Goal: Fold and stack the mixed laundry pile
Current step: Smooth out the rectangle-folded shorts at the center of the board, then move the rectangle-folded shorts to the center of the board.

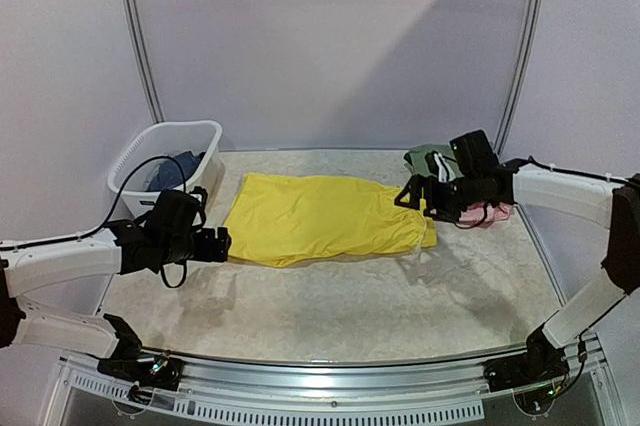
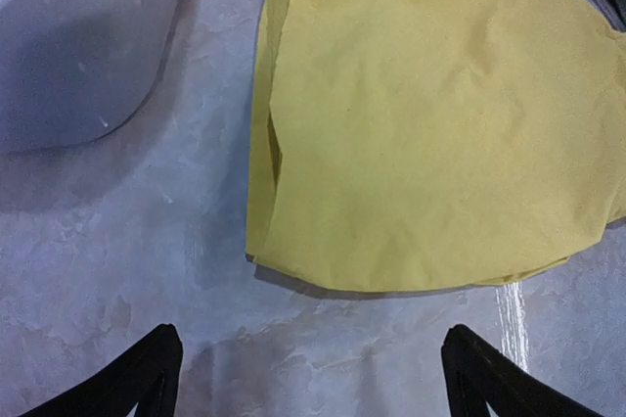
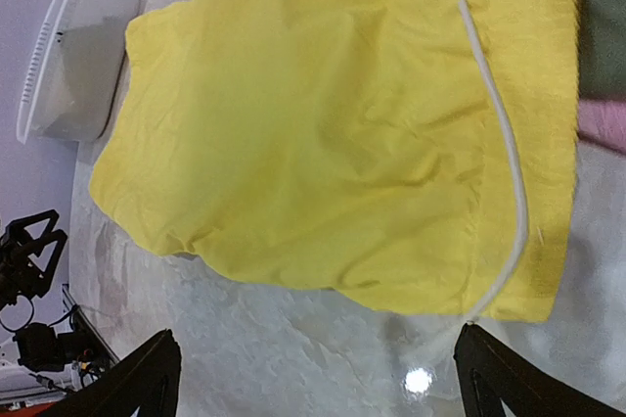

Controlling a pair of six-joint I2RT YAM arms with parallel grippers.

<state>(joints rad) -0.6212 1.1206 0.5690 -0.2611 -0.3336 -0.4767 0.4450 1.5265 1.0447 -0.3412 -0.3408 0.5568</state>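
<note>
The yellow drawstring shorts [image 1: 320, 216] lie flat and folded in the table's middle; they also show in the left wrist view [image 2: 430, 123] and the right wrist view [image 3: 333, 133], white drawstring [image 3: 504, 143] along the waistband. My left gripper [image 1: 215, 243] [image 2: 308, 383] is open and empty, just off the shorts' left edge. My right gripper [image 1: 412, 193] [image 3: 313, 378] is open and empty above the shorts' right end. An olive-green garment [image 1: 428, 158] and a pink garment [image 1: 490, 216] lie behind the right arm. A dark blue garment [image 1: 175, 171] sits in the basket.
A white plastic slotted basket [image 1: 160, 141] stands at the back left, next to the left arm. A black cable [image 1: 130, 181] loops over the left arm. The marbled table [image 1: 350, 306] ends in a rail at the front.
</note>
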